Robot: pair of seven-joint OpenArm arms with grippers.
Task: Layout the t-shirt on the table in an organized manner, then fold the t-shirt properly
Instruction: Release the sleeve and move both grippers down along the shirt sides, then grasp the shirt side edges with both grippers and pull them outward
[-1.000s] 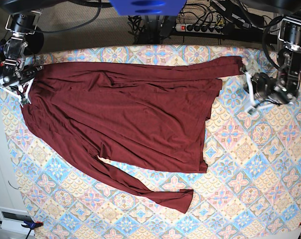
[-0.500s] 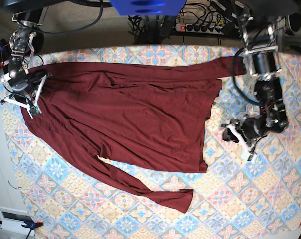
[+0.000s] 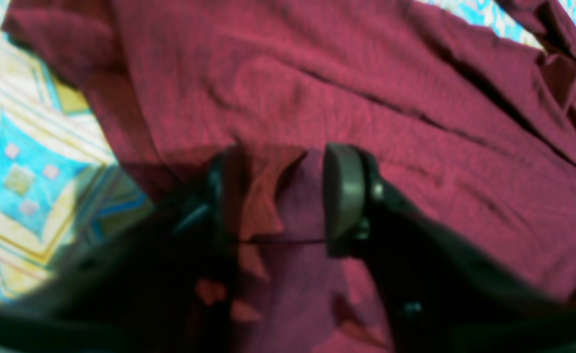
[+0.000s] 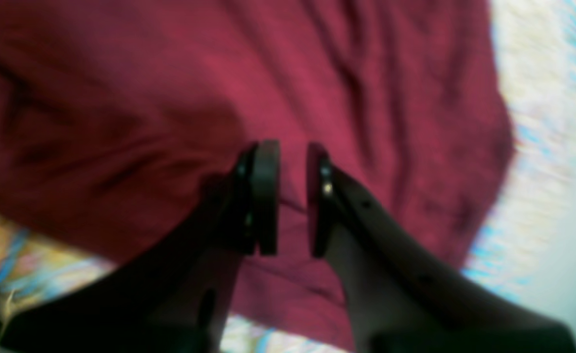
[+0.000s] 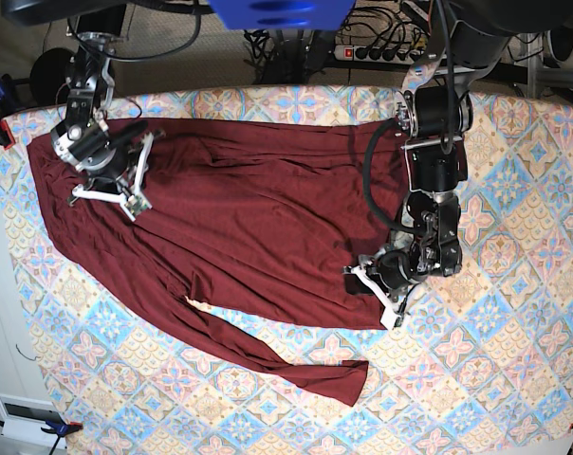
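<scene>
Base view gives me one t-shirt (image 5: pixel 258 227), dark maroon with long sleeves, spread across the upper and middle left of the tabletop (image 5: pixel 514 313), which is covered in a cloth of blue, pink and cream diamond tiles. I count two sleeves: one runs along the top edge toward the upper right, the other trails off the lower hem and ends near the bottom centre of the frame. I have two arms in sight. The left gripper (image 5: pixel 377 289) sits at the middle right of the frame, at the garment's right-hand edge near its lower corner. The right gripper (image 5: pixel 125 190) is at the upper left, over the shirt's body just inside its left edge. From the left wrist camera, I see the two fingers (image 3: pixel 344 196) standing apart with maroon cloth in the gap between them and a fold of it rising there; the view is blurred, so I cannot tell whether they are pinching the fabric or only resting on it with the grip released. From the right wrist camera, the two fingers (image 4: pixel 265 196) stand close together with a narrow gap, and the shirt fabric shows through that gap, well below the fingers; nothing is pinched. Beyond the tabletop's far edge, at top centre, I see one power strip (image 5: pixel 386 52) among several dark cables.
</scene>
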